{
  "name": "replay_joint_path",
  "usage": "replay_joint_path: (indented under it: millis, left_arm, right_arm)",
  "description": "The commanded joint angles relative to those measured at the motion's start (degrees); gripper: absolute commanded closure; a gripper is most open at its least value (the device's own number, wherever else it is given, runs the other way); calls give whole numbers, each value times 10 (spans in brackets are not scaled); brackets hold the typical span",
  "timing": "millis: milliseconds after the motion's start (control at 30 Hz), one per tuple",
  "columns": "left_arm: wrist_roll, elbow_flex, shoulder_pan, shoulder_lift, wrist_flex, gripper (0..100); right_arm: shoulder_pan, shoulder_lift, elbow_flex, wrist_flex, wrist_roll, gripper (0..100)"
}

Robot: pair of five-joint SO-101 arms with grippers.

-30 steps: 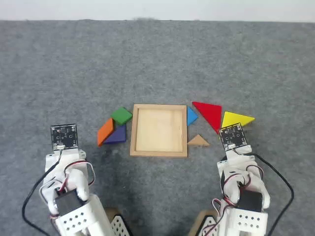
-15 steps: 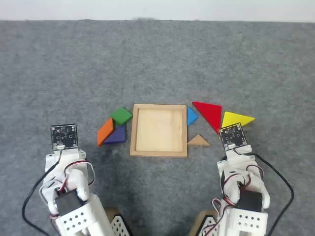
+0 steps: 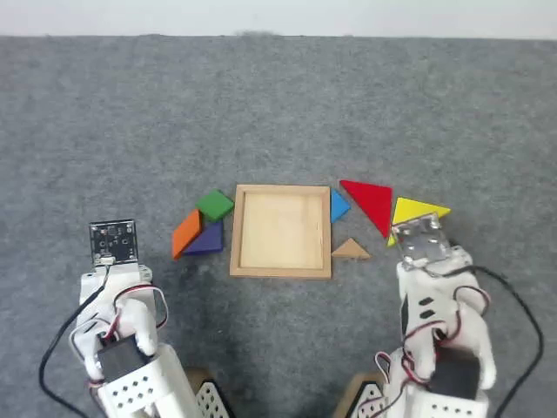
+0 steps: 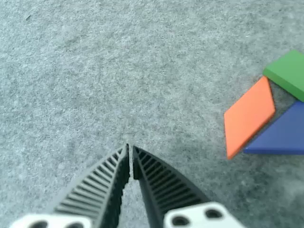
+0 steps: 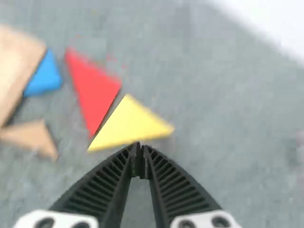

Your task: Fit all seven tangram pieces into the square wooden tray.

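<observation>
The square wooden tray (image 3: pixel 236 228) lies mid-table with nothing in it. On its left sit a green square (image 3: pixel 214 205), an orange parallelogram (image 3: pixel 185 232) and a dark blue triangle (image 3: pixel 207 239). To the tray's right are a light blue triangle (image 3: pixel 338 205), a red triangle (image 3: pixel 371 202), a yellow triangle (image 3: pixel 416 211) and a tan triangle (image 3: pixel 351 250). My left gripper (image 4: pixel 129 151) is shut over bare carpet, apart from the orange parallelogram (image 4: pixel 249 115). My right gripper (image 5: pixel 140 148) is shut, its tips just short of the yellow triangle (image 5: pixel 129 123).
Grey carpet (image 3: pixel 278 113) covers the whole table, with a pale edge at the far side. Both arm bases stand at the near edge, the left arm (image 3: pixel 114 296) and the right arm (image 3: pixel 435 296).
The right arm has swung outward and forward, its wrist now nearer the yellow triangle. The left arm and all pieces have stayed put.
</observation>
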Motion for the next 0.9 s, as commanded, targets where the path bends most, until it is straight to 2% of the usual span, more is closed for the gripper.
replay_joint_path:
  millis: [0,67,233,400,467,567,633,733,867]
  left_arm:
    - [-6,-5,0,-9,2,985]
    - [-6,-5,0,-9,2,985]
    - [-6,-5,0,-9,2,985]
    - [-6,-5,0,-9,2,985]
    - [-6,-5,0,-9,2,985]
    - [-6,-5,0,-9,2,985]
    - [-6,-5,0,-9,2,985]
    - [-6,-5,0,-9,2,985]
    - [-6,-5,0,-9,2,985]
  right_arm:
    - [-5,164,-149,-7,-35,989]
    - [-22,287,-199,-19,-39,989]
    - [-117,622,-376,-10,-36,989]
    - [-174,864,-554,32,-40,979]
    - [-180,929,-603,36,-41,925]
    - [-183,1003,-655,35,-57,794]
    - [-183,1038,-676,37,-27,734]
    - [-182,1078,-687,50,57,712]
    - [-183,1127,-687,46,76,709]
